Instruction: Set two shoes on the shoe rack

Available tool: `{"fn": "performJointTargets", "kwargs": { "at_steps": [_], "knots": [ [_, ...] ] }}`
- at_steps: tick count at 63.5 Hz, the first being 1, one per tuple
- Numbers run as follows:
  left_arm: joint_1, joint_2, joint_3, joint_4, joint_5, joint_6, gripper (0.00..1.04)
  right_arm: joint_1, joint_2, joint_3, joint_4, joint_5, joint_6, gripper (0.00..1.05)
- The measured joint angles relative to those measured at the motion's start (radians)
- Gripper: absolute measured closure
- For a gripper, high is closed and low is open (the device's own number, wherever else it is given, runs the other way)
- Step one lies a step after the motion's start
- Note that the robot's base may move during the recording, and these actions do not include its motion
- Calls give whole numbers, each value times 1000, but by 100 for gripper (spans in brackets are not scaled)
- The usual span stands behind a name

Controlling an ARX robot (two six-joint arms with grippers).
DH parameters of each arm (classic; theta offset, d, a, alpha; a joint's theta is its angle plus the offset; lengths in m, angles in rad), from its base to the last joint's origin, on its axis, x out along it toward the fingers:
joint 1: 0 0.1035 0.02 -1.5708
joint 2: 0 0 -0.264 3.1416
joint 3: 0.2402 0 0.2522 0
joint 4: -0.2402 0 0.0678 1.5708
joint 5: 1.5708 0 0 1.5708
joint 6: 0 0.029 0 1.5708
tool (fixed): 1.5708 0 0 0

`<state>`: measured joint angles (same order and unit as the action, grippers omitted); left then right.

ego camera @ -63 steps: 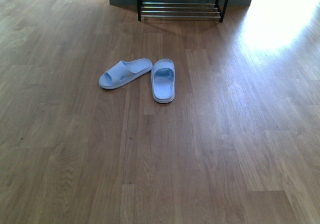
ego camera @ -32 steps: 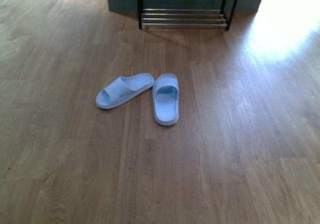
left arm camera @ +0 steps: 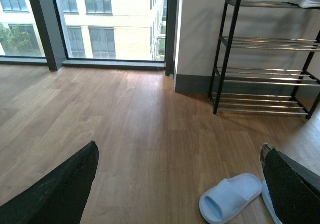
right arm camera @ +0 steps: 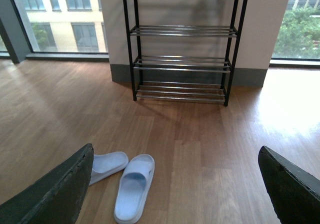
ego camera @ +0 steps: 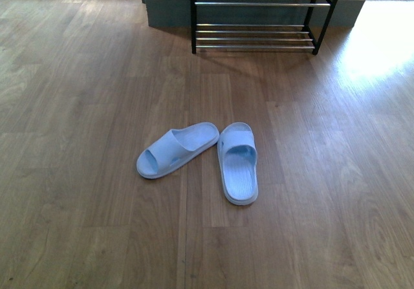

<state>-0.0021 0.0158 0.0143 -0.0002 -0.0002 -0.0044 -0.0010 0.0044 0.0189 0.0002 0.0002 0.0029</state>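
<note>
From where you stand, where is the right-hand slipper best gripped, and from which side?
Take the strap of that slipper, probably from above at the far, toe end, one finger under the arch. It lies flat, sole down, toe toward the rack, and the other slipper crowds its toe side.

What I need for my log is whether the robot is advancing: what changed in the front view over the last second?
The pale blue slides and the shoe rack both sit lower and larger in the front view, so the robot has come nearer. Nothing was grasped: the left gripper and right gripper are open and empty. The slides keep the same arrangement on the floor.
</note>
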Motion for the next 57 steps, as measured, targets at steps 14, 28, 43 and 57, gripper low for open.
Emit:
{"fn": "performJointTargets", "kwargs": {
  "at_steps": [14,28,43,57],
  "knots": [
    [0,0,0,0,0,0,9,0,0,0,0,-2,0,9],
    [0,0,0,0,0,0,9,0,0,0,0,-1,0,9],
    [0,0,0,0,0,0,9,0,0,0,0,0,0,9],
    [0,0,0,0,0,0,9,16,42,17,-62,60,-4,9]
  ]
}}
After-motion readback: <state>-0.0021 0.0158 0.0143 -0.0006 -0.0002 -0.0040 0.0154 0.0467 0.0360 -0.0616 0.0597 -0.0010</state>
